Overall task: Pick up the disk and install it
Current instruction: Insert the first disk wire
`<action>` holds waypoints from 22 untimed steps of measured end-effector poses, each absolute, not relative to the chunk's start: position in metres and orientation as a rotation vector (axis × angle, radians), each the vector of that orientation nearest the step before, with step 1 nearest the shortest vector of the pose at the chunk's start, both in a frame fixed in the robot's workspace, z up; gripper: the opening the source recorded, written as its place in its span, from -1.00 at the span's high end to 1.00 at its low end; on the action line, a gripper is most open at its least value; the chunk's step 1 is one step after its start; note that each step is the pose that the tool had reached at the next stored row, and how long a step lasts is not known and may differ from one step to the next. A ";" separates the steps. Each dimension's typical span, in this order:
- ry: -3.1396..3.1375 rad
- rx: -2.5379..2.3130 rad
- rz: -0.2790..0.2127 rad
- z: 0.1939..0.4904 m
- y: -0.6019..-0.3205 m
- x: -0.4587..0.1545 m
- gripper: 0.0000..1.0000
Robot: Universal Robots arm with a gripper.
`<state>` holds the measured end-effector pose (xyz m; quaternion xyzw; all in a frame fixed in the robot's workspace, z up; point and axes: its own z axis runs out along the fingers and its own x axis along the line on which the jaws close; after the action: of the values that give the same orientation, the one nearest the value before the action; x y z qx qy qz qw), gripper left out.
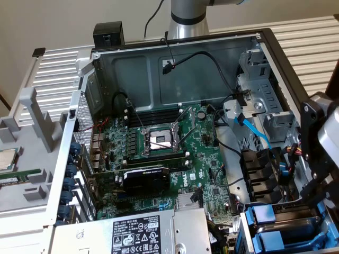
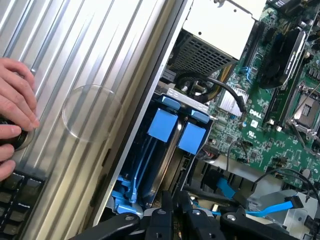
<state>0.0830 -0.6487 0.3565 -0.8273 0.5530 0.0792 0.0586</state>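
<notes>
Two blue-fronted carriers sit side by side in the drive bay [image 2: 150,195] at the case's corner, one [image 2: 162,125] beside the other [image 2: 192,137]. I cannot tell which of them is the disk. In the exterior view they show at the lower right, one [image 1: 263,214] above the other [image 1: 267,241]. My gripper [image 2: 175,212] hangs just over the bay's open side, its black fingers [image 2: 164,220] drawn close together with nothing visible between them. In the exterior view the gripper [image 1: 312,193] stands at the right edge, above the carriers.
The open case holds a green motherboard [image 1: 159,159], a black graphics card [image 1: 145,180] and a silver power supply [image 1: 137,233]. Blue and black cables [image 2: 235,195] run beside the bay. A person's hand [image 2: 15,110] rests outside the case on the ribbed metal surface [image 2: 90,75].
</notes>
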 end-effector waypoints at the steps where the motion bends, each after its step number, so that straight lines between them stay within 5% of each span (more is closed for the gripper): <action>1: 1.685 -2.519 0.226 0.356 -0.647 0.083 0.66; 5: 1.723 -2.569 0.169 0.357 -0.640 0.083 0.66; 13: 1.754 -2.560 0.159 0.357 -0.638 0.081 0.66; 22: 1.805 -2.626 0.075 0.359 -0.622 0.080 0.66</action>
<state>0.0797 -0.6220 0.3587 -0.8236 0.5662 0.0236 -0.0228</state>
